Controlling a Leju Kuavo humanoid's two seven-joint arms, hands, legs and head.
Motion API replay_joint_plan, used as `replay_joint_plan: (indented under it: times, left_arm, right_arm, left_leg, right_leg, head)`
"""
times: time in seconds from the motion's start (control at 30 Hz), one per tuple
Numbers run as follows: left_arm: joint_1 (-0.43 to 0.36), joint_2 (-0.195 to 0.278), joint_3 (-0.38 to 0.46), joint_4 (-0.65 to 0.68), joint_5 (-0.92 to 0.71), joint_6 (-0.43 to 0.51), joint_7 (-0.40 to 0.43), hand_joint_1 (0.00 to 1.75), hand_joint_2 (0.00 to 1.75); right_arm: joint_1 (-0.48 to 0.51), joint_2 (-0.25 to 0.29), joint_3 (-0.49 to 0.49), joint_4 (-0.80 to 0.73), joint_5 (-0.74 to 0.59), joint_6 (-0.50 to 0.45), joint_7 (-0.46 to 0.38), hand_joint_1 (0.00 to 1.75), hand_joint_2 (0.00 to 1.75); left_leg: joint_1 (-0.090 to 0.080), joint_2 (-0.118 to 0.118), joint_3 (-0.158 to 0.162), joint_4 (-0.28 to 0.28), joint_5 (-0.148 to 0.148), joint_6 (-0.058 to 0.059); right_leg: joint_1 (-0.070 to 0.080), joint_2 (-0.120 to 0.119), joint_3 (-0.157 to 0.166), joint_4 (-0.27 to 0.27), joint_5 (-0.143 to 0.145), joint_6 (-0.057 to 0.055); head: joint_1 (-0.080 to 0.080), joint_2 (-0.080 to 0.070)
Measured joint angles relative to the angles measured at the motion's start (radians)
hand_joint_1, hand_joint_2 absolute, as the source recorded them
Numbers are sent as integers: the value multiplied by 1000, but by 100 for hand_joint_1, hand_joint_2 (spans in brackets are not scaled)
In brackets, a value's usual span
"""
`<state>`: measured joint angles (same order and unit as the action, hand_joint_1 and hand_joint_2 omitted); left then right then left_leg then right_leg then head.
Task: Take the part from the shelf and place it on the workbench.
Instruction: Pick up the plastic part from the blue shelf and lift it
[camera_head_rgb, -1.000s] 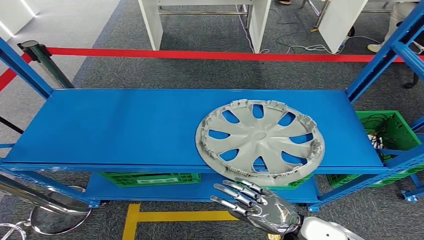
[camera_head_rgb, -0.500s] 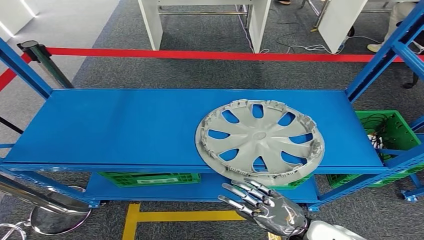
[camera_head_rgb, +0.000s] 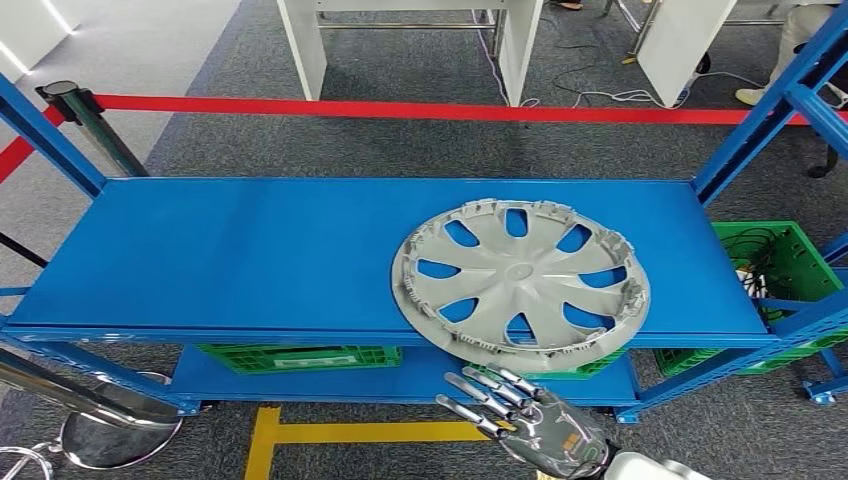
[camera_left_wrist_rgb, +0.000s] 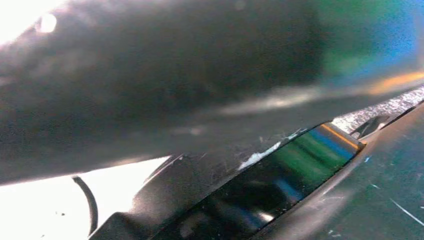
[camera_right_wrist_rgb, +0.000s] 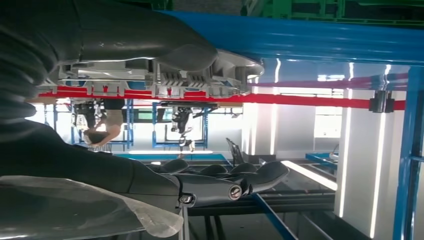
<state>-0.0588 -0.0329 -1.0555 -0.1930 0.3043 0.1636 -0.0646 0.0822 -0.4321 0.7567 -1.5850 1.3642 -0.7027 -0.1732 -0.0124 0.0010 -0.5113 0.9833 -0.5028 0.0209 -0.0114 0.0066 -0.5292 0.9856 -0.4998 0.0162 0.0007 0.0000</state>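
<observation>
Part (camera_head_rgb: 520, 285), a grey plastic wheel cover with curved spokes and a clipped rim: lies flat on the blue shelf (camera_head_rgb: 250, 250), toward the right end of the top board, front rim overhanging the shelf's front edge slightly. Seen from the right wrist view as a grey ribbed rim (camera_right_wrist_rgb: 165, 80) against the blue board edge, turned upside down in that picture.

Right hand (camera_head_rgb: 535, 425): just in front of the shelf's front edge, fingers above the level of the part's rim and thumb lower, palm down, fingers (camera_head_rgb: 480, 390) spread and stretched toward the part. Holding nothing; whether the fingertips touch the rim cannot be told. In the right wrist view, dark fingers (camera_right_wrist_rgb: 250, 177) extended with a gap to the rim, thick thumb (camera_right_wrist_rgb: 165, 47) lying close along the rim.

Left hand: state cannot be told; left wrist view dark and blurred.

Green crate (camera_head_rgb: 300, 357) on the lower board under the shelf's left-middle part; another green crate (camera_head_rgb: 775, 260) with cables beyond the right end. Red barrier tape (camera_head_rgb: 400, 108) stretched behind the shelf, held by a chrome post (camera_head_rgb: 90, 125) at the left rear corner. White table legs (camera_head_rgb: 305, 45) on grey carpet farther back. Yellow floor marking (camera_head_rgb: 330, 432) in front of the shelf.
</observation>
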Motion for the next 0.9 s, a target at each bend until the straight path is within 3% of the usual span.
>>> replay_joint_plan:
  times: [0.9]
  left_arm:
    - [0, 2, 3, 0, 21, -8, 19, 0, 0]
  right_arm:
    - [7, 10, -5, 4, 16, -3, 17, 0, 175]
  left_leg:
    - [0, 0, 0, 0, 0, 0]
  right_leg:
    - [0, 0, 0, 0, 0, 0]
  head:
    - [0, 0]
